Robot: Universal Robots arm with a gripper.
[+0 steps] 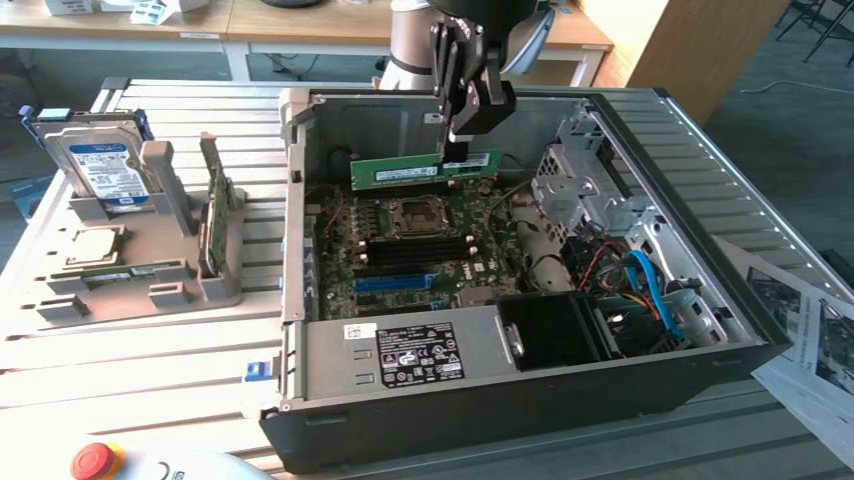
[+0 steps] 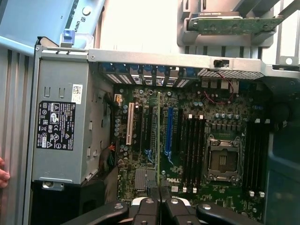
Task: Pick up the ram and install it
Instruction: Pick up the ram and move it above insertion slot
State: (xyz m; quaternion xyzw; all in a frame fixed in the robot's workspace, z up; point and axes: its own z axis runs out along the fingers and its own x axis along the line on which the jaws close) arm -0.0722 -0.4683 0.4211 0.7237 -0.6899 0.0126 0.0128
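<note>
While the gripper (image 1: 457, 155) (image 2: 159, 199) hangs above the open case (image 1: 534, 420), its fingers are pinched tight on the ram's (image 1: 414, 171) (image 2: 159, 140) upper edge. Held on edge and level, the ram is clear of the board, up behind the CPU socket (image 1: 411, 215) (image 2: 222, 159) in the exterior view. Seen from the wrist, it runs parallel to the black slots (image 1: 420, 250) (image 2: 192, 145) beside the socket. The blue slot (image 1: 400, 283) (image 2: 169, 131) lies farther from the socket, just beside the ram's edge.
</note>
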